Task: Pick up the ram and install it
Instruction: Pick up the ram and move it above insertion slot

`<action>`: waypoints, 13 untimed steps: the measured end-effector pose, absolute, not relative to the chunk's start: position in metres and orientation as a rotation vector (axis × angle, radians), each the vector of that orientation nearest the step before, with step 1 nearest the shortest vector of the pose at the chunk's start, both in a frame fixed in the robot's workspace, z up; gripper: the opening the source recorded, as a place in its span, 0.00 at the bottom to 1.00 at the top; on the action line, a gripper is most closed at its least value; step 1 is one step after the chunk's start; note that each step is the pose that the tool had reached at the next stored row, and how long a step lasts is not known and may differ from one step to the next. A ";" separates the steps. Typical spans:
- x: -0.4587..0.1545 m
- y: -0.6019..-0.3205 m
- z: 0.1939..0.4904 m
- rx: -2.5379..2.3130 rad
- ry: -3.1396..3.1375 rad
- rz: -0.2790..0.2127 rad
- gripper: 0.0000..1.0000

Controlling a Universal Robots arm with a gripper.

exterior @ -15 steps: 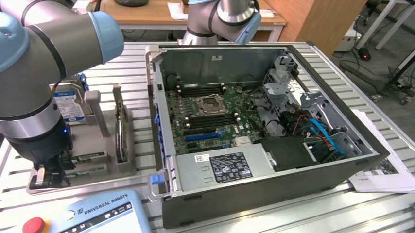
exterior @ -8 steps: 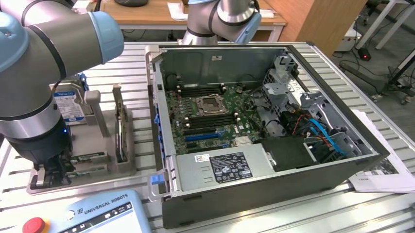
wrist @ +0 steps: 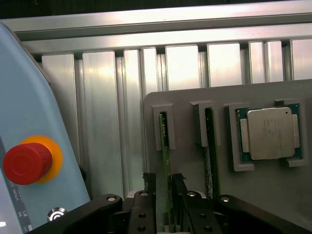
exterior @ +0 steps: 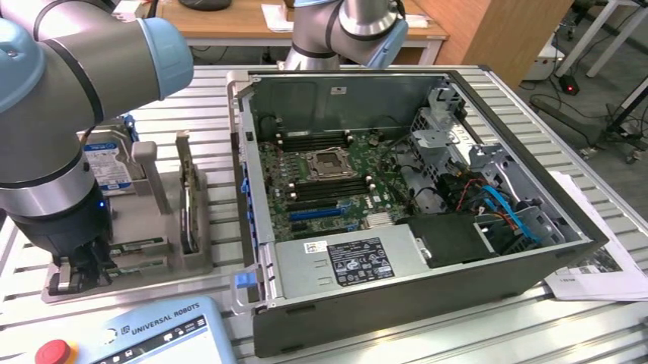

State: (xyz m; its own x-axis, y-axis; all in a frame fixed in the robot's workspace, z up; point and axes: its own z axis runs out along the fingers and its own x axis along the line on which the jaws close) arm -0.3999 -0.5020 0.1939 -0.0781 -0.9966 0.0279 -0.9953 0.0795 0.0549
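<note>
At the exterior view's left, on the tabletop [exterior: 202,98]: arm reaches down, end effector [exterior: 81,273] low over one end of the gray holder [exterior: 193,262]. Open case [exterior: 426,299] stands just beside the holder, toward the exterior view's right. Pendant [exterior: 152,330] lies near the holder.

Wrist view: ram [wrist: 166,146] stands on edge, seated in its holder slot. Fingers [wrist: 147,195] straddle it, one on each side. They are apart, with a thin gap showing; not clamped. Second stick [wrist: 209,146] stands in the neighbouring slot. Processor [wrist: 270,132] lies flat in its recess beyond that. Pendant's red button [wrist: 27,163] sits near the holder.
</note>
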 end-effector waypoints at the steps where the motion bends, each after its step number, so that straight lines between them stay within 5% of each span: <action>1: -0.400 -0.502 0.194 2.093 -2.265 -0.033 0.27; 13: -0.400 -0.498 0.194 2.086 -2.259 -0.018 0.27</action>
State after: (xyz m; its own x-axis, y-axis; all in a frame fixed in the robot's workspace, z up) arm -0.3999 -0.4980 0.1939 -0.0781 -0.9961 0.0409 -0.9953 0.0803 0.0540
